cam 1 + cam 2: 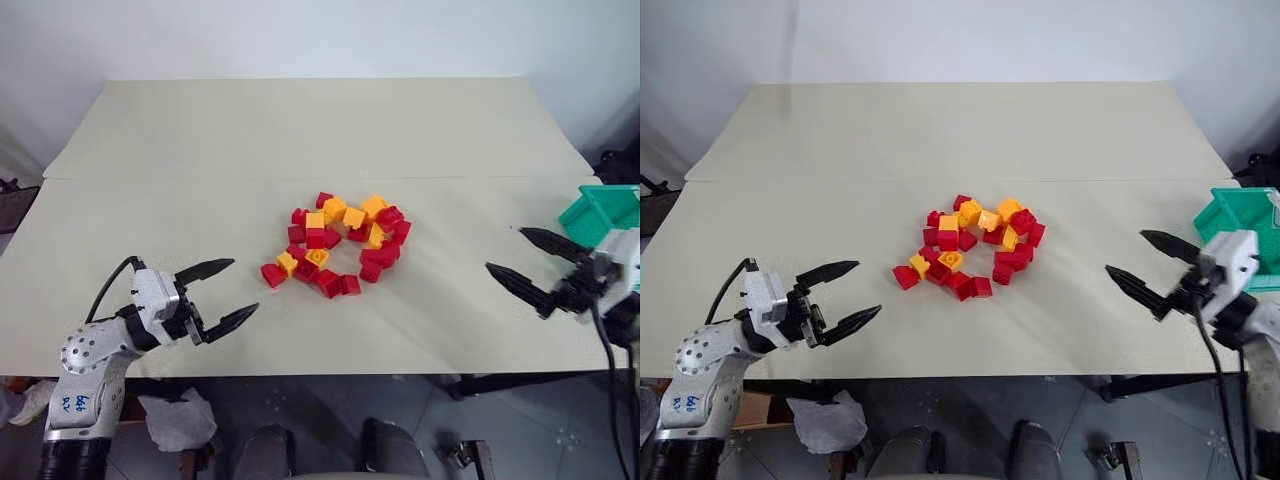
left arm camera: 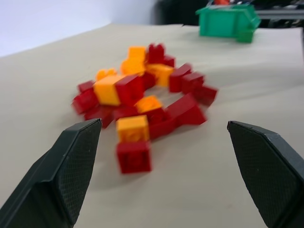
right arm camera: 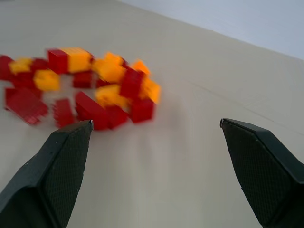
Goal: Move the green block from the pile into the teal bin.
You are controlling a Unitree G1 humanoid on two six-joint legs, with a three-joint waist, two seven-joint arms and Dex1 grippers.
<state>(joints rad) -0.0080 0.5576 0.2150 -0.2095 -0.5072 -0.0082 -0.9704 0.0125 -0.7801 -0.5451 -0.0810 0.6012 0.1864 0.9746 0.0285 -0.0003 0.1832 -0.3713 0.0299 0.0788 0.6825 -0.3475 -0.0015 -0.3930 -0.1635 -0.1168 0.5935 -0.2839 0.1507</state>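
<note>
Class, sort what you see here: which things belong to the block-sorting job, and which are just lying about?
Job:
- pile of red and yellow bricks
- teal bin
- left gripper, open
- right gripper, open

Lying about:
- table
- crumpled white cloth below the table edge

One green block visible.

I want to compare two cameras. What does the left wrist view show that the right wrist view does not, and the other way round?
Left wrist view: the teal bin beyond the pile, seen between the open left gripper fingers. Right wrist view: the open right gripper fingers and a long bare stretch of table. Both: the red and yellow bricks on the table, nothing held.
</note>
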